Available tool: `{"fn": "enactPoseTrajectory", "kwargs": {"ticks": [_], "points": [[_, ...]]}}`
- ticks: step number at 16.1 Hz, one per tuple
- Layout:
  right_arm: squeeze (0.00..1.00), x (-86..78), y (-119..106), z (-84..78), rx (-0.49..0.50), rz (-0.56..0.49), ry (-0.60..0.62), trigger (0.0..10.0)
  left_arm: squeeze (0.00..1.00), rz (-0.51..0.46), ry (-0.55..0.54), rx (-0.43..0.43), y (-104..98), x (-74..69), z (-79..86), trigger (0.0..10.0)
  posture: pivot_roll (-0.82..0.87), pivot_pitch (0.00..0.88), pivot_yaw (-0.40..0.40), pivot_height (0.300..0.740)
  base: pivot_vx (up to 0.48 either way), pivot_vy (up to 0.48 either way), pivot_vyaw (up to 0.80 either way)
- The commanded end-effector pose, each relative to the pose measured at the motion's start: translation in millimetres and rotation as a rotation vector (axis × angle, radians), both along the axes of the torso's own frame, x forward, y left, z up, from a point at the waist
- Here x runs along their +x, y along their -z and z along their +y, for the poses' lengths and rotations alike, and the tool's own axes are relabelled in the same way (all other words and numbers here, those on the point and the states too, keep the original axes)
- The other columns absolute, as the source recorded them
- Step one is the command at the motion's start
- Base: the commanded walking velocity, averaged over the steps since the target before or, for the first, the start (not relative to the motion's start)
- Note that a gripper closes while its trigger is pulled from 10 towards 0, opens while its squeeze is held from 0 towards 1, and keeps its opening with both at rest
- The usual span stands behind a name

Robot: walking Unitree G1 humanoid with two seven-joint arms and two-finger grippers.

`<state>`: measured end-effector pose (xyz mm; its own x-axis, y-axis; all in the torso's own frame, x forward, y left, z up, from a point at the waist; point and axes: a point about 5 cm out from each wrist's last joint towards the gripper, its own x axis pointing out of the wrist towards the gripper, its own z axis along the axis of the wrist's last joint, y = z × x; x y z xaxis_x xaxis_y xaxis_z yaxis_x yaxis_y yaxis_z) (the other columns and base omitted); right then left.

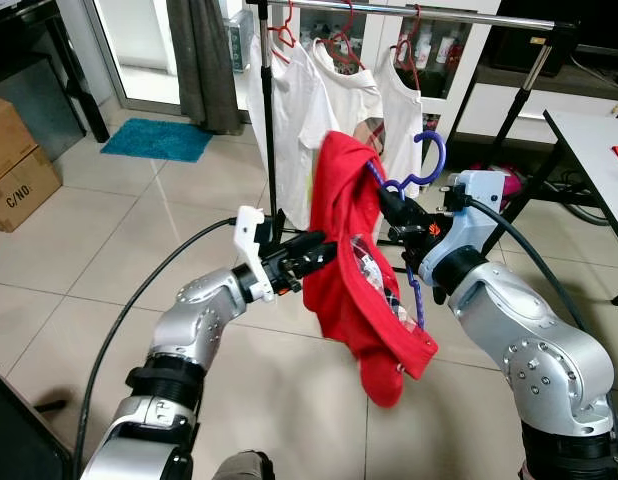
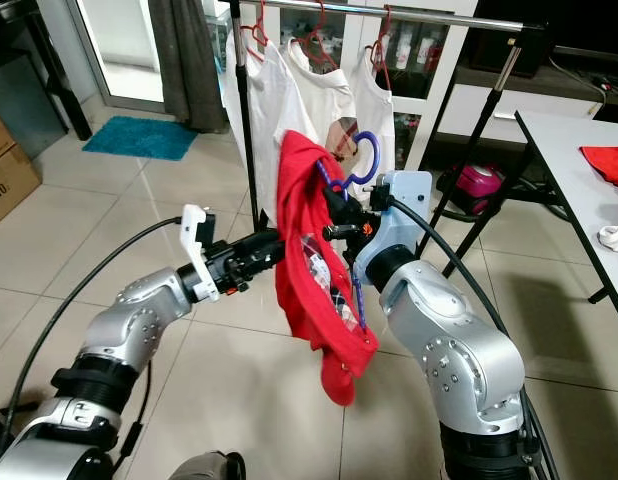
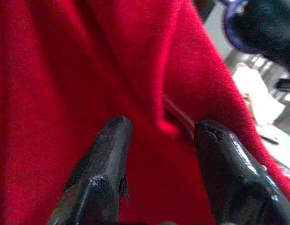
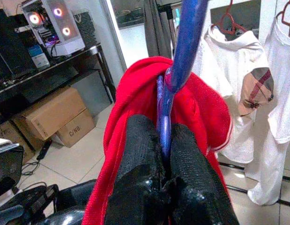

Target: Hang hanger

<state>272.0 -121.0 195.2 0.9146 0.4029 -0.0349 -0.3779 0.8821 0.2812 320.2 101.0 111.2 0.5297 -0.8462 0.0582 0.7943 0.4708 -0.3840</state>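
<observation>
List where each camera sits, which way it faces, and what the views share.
Head eyes: forward and down at the clothes rack; both silver arms show.
Left wrist: along the left gripper, fingers apart at the red shirt.
Right wrist: along the right gripper, shut on the blue hanger.
Shared: red shirt, blue hanger, white T-shirts.

Red garment (image 1: 354, 270): soft matt cloth, fuzzy weave close up. Blue hanger (image 4: 182, 51): smooth, glossy, plastic-looking. Right gripper (image 4: 161, 154) fingers: black, rough grainy pads. Left gripper (image 3: 161, 140) fingers: black, smooth, shiny. Arms: brushed silver metal. Rail (image 1: 429, 12), top of frame: polished metal. Floor (image 1: 119, 230): glossy tile.
</observation>
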Motion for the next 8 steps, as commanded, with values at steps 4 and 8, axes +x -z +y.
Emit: {"fn": "enactPoseTrajectory", "kwargs": {"ticks": [4, 8], "points": [[0.00, -3.2, -11, 1.0, 0.015, -0.048, -0.018, 10.0, 0.00, -0.035, 0.017, -0.038, -9, 7.8, -9.3, 4.0, -0.06, 0.000, -0.012, 0.740, 0.000, 0.000, 0.00], [0.00, -4.0, -5, 2.1, 0.010, -0.024, -0.019, 10.0, 0.00, -0.072, -0.036, -0.081, -17, 13.9, -5.6, 0.0, -0.06, 0.000, -0.012, 0.740, 0.000, 0.000, 0.00]]}}
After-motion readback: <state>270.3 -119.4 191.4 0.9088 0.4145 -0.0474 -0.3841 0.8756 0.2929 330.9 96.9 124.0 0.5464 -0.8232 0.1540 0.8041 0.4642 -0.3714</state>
